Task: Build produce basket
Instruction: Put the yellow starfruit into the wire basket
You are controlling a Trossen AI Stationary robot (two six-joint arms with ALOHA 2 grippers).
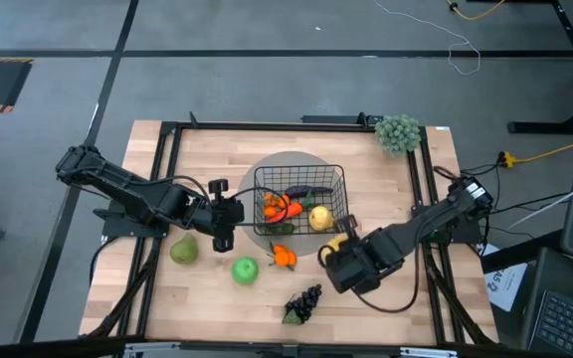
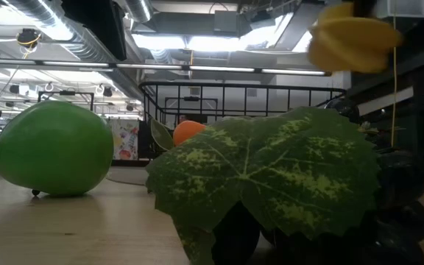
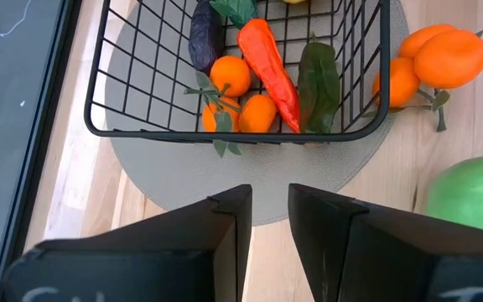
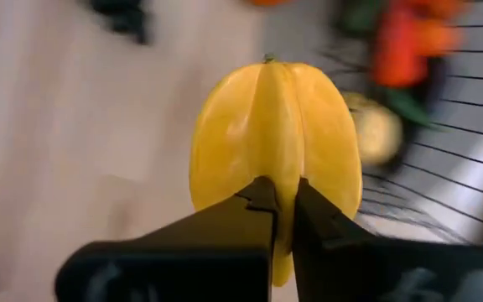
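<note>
Right gripper [image 4: 283,205] pinches a yellow star fruit [image 4: 275,155] just beside the basket [image 1: 301,199]

We see its fingers clamped on one ridge, lifted clear of the table; the left gripper [image 3: 268,220] waits part-open at the basket's opposite side, empty; carrot [image 3: 268,71] and oranges [image 3: 241,94] lie inside the basket.

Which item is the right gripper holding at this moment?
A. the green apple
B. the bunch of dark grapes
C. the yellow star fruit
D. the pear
C: the right wrist view shows the right gripper shut on the ridged yellow star fruit, lifted just outside the basket.
</note>
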